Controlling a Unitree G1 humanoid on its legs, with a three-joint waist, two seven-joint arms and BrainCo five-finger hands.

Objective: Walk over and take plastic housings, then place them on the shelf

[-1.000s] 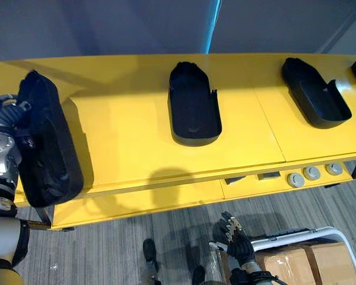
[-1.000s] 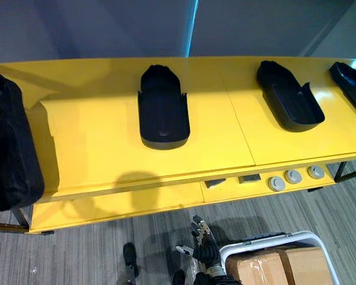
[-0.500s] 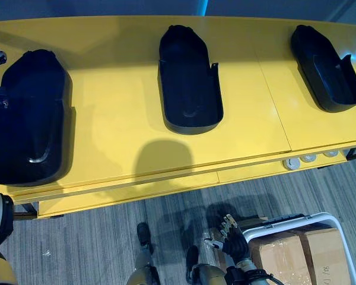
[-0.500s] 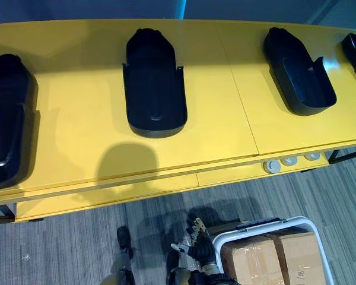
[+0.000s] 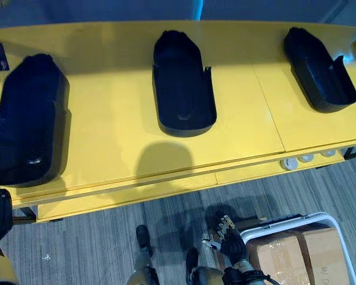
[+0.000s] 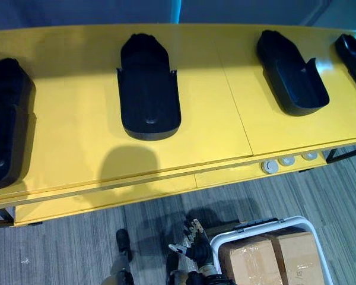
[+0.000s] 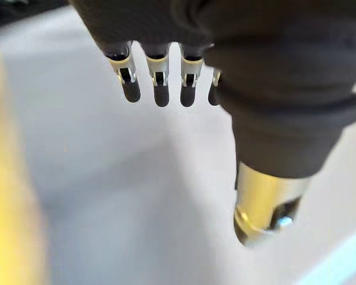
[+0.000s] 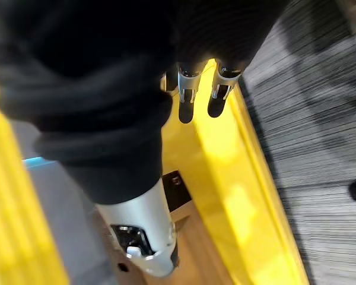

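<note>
Left hand is showing in its wrist view with fingers straight and the thumb apart, holding nothing; past the fingers a pale grey surface is showing, with a blur of yellow to one side. Right hand is hanging low over the striped grey floor in front of the shelf, fingers loosely spread and empty; its wrist view is giving what the eye views are not giving: the shelf's yellow front edge from close by, the floor beside it, and the fingers hanging free of both.

Four black housings are lying on the yellow shelf, all apart from one another and none in a hand; the left housing is lying at the shelf's left end, close to the front edge and right beside the left arm; the middle housing is lying hollow side up near the centre; the third housing is lying slanted to the right of it; the fourth housing is being cut by the right edge, showing plainly in the right eye view and as a sliver in the left eye view; the left eye view, in turn, is showing more of the left housing.

Three round grey buttons are sitting in a row on the lower ledge below the third housing; one white-framed cart is standing on the floor just right of the right hand, carrying two cardboard boxes side by side.
</note>
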